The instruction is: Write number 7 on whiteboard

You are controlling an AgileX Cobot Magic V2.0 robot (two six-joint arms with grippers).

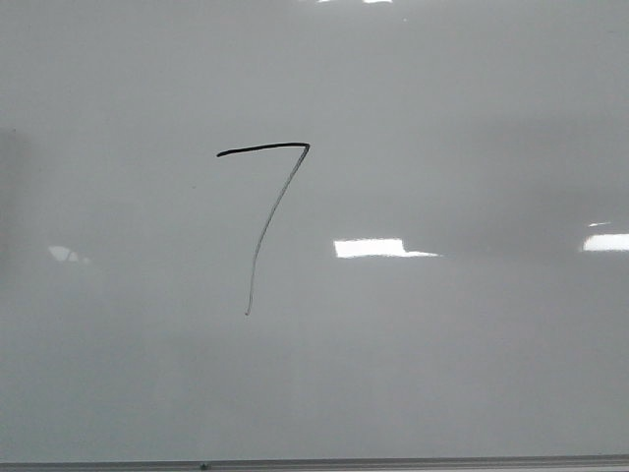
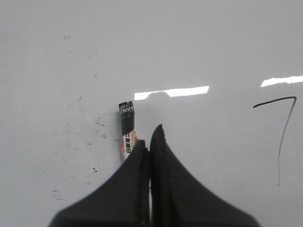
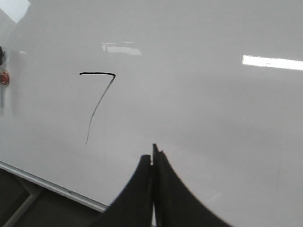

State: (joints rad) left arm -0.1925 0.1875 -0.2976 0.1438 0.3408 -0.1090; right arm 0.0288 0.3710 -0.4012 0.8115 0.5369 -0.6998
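Note:
The number 7 (image 1: 260,149) is drawn in thin black line on the whiteboard (image 1: 442,374), left of its middle, with a short top bar and a long slanted stem that fades at its end. It also shows as the number 7 (image 2: 282,137) in the left wrist view and the number 7 (image 3: 97,74) in the right wrist view. My left gripper (image 2: 150,137) is shut, its jaws pressed together with nothing between them. A marker (image 2: 127,124) with a black end and a white label pokes out beside the left finger. My right gripper (image 3: 151,152) is shut and empty over bare board. Neither gripper shows in the front view.
The board's thin grey frame edge (image 1: 393,462) runs along the near side, with dark space beyond the frame edge (image 3: 47,184). Small ink specks (image 2: 97,127) dot the board near the marker. A small red and dark thing (image 3: 4,78) sits at the picture's edge, too cut off to identify.

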